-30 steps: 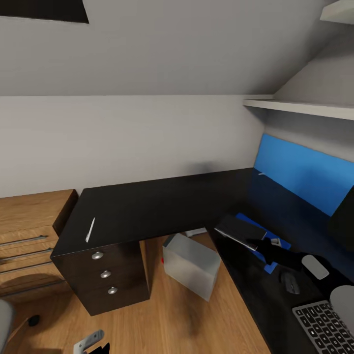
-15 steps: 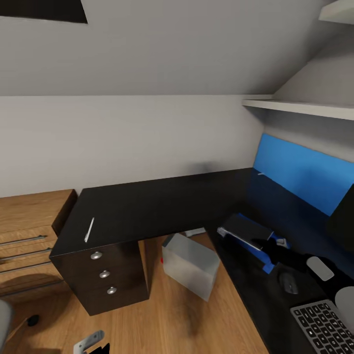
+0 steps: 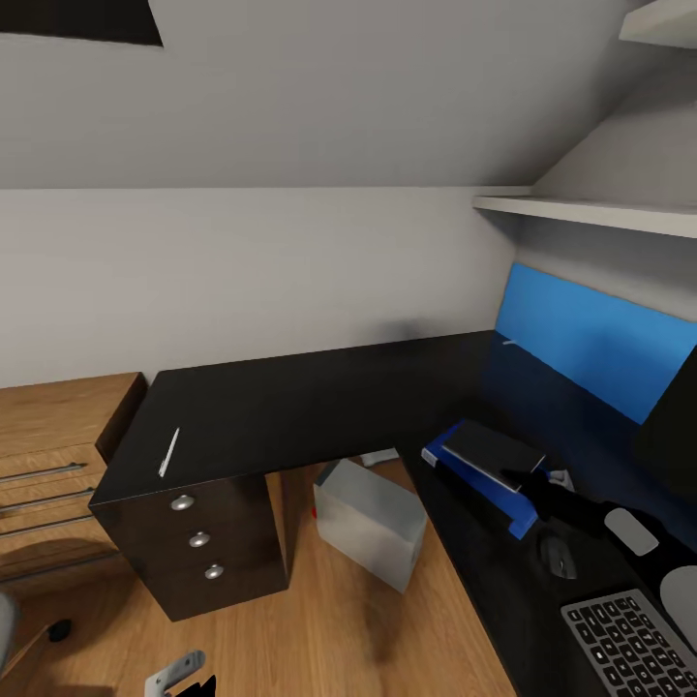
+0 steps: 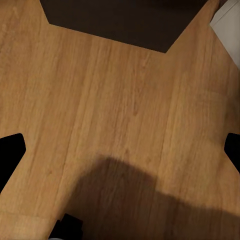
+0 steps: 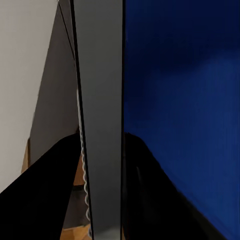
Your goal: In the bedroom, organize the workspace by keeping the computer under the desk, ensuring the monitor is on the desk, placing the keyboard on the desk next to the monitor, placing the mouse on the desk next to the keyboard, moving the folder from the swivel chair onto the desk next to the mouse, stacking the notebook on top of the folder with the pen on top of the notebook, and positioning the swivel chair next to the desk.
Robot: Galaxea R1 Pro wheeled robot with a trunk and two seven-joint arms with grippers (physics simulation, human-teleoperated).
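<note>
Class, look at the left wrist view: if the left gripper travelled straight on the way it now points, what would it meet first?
Most likely the wooden floor, straight ahead between the dark fingers. Nothing stands in that line, though depth is hard to judge.

Your right arm (image 3: pixel 590 513) reads as matte black, with a pale grey oval cover plate (image 3: pixel 631 530) set into its upper face and a larger rounded grey shell (image 3: pixel 680 590) further back. On the right wrist camera, the right gripper (image 5: pixel 102 165) shows two broad black fingers (image 5: pixel 45 195) with smooth, curved outlines. Low in your head view sits a small light grey metal bracket (image 3: pixel 174 673) above a black part. On the left wrist camera, black finger tips (image 4: pixel 10 155) cut in from both edges.
</note>
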